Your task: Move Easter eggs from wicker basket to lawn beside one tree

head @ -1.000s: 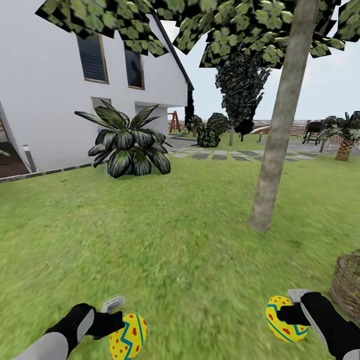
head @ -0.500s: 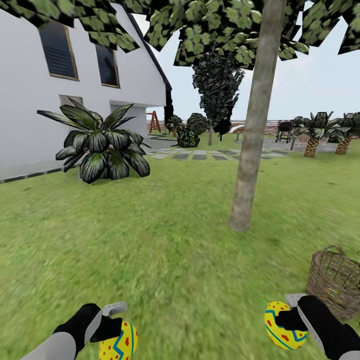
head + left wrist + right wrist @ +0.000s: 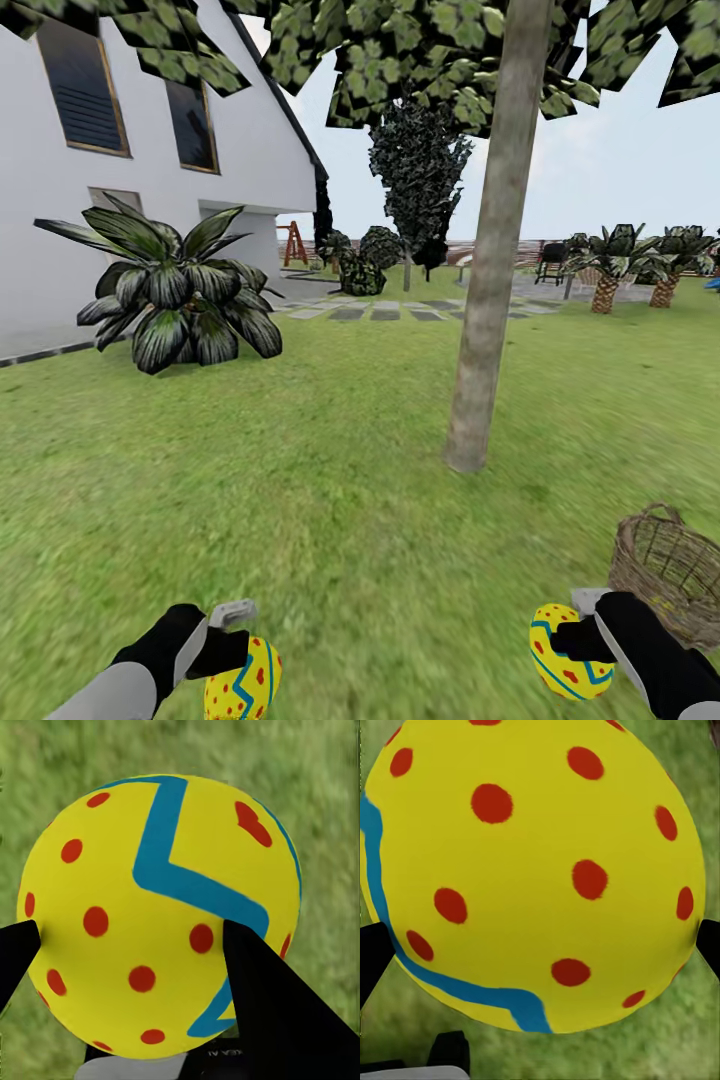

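A garden scene on a wide lawn (image 3: 330, 520) of soft, slightly blurred green grass. The landmark is a tree (image 3: 487, 300) with a thick, straight, grey-brown mottled trunk, rising into a canopy of broad flat green leaves.

Nearer the robot than the trunk, and toward the robot's right side, a round wicker basket (image 3: 672, 572) of brown open weave stands on the grass, with a small loop handle at its rim. Its inside cannot be seen clearly.

Nearer still, the right gripper (image 3: 562, 640) grasps a smooth yellow egg (image 3: 566, 650) with a blue zigzag stripe and red dots, held above the grass just beside the basket. In the right wrist view the rounded egg (image 3: 536, 870) sits between the two black fingers (image 3: 373, 952), clamped at its sides.

On the robot's left side of the trunk, well apart from it, the left gripper (image 3: 238, 668) grasps a second yellow egg (image 3: 243, 682) of the same pattern above the grass. In the left wrist view this egg (image 3: 157, 915) is pressed between black fingers (image 3: 277, 1012).

Beyond the trunk to the left, a dark spiky broad-leaved plant (image 3: 175, 295) grows before a white house wall (image 3: 60, 230). Flat stepping stones (image 3: 385, 312) lie behind the tree.
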Tool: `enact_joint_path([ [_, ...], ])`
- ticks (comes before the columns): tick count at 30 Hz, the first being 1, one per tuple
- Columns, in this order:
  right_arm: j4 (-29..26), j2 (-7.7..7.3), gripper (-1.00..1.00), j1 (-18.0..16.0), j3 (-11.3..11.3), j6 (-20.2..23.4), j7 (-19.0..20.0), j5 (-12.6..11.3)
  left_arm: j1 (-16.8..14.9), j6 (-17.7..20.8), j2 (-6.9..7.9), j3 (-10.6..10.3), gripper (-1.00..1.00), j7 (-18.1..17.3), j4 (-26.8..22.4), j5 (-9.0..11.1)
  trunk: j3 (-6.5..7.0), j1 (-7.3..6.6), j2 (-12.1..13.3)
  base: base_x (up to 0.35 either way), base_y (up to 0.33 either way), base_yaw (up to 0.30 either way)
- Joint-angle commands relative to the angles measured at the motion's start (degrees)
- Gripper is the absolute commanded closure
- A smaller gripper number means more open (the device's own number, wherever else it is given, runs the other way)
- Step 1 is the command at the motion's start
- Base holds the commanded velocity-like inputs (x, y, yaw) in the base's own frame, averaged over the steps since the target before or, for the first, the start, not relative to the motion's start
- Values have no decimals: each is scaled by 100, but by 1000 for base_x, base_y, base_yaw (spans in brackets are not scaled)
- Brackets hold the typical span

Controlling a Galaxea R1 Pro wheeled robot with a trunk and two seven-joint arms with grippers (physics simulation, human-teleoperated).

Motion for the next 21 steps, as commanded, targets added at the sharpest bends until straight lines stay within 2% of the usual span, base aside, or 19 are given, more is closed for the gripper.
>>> enact_joint_path([
  [1, -8, -2, 100, -3, 2, 29, 23, 16, -2, 23, -1, 47, 100, -28, -57, -64, -7, 4, -4, 334, 97, 0],
  [4, -8, -9, 100, -3, -6, 27, 23, 10, -2, 17, -6, 240, 100, -57, -93, -64, -7, 4, -4, 290, 201, 0],
  [6, -8, -11, 100, -3, -6, 30, 26, 8, -2, 14, -7, 291, 100, -69, -95, -64, -7, 4, -4, 209, 284, 0],
  [13, -8, -11, 100, -3, -7, 28, 30, 2, -2, 13, -18, 302, 100, -71, -88, -64, -4, 4, -4, 132, 326, -29],
  [21, -8, -8, 100, -3, -13, 30, 26, -6, -2, 19, -39, 268, 100, -47, -74, -79, 37, 4, -4, 219, 278, -217],
])
